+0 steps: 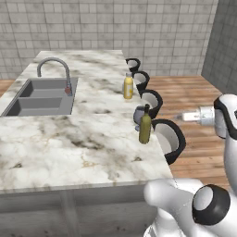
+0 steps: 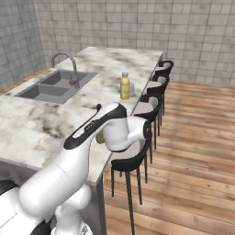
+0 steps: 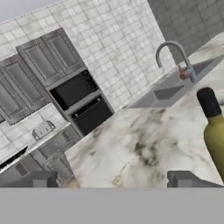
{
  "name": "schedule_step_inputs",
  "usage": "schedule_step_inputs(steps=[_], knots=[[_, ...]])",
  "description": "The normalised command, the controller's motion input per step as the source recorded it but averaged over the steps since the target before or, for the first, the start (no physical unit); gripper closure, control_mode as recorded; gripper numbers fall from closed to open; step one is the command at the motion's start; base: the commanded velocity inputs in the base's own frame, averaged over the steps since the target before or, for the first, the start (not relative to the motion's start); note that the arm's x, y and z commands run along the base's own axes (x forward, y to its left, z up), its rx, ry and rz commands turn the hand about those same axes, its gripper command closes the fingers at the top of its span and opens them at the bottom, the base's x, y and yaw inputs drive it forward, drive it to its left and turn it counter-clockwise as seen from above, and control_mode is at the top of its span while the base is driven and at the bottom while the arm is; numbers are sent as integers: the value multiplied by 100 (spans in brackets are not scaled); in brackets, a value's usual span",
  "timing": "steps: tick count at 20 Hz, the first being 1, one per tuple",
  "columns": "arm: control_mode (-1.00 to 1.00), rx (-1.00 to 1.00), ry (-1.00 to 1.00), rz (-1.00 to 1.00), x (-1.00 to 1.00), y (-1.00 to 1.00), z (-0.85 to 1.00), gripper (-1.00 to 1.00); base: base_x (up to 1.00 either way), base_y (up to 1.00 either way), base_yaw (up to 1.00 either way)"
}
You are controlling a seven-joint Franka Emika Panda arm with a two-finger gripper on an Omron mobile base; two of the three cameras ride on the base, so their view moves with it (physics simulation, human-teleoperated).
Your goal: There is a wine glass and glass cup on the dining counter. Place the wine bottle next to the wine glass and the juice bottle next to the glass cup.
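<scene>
- Glass cup, by the juice bottle, is hard to make out: only a faint clear shape at the bottle's right in the right base view.
- Wine glass stands just behind the wine bottle, which partly hides it; its bowl looks grey and translucent.
- Wine bottle is olive green with a dark top, upright near the stool-side edge of the dining counter; in the hand view the frame's right edge cuts it off.
- Juice bottle, yellow with a pale cap, stands farther along the same edge.
- Gripper is spread wide, holding nothing, its tips still well short of the wine bottle.
</scene>
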Motion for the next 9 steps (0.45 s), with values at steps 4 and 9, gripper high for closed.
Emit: schedule_step_inputs(steps=[4,9], knots=[[-100,-21,18,-12,-65,14,11,-100,0,0,0],[-100,-24,19,-9,-67,12,11,-100,0,0,0]])
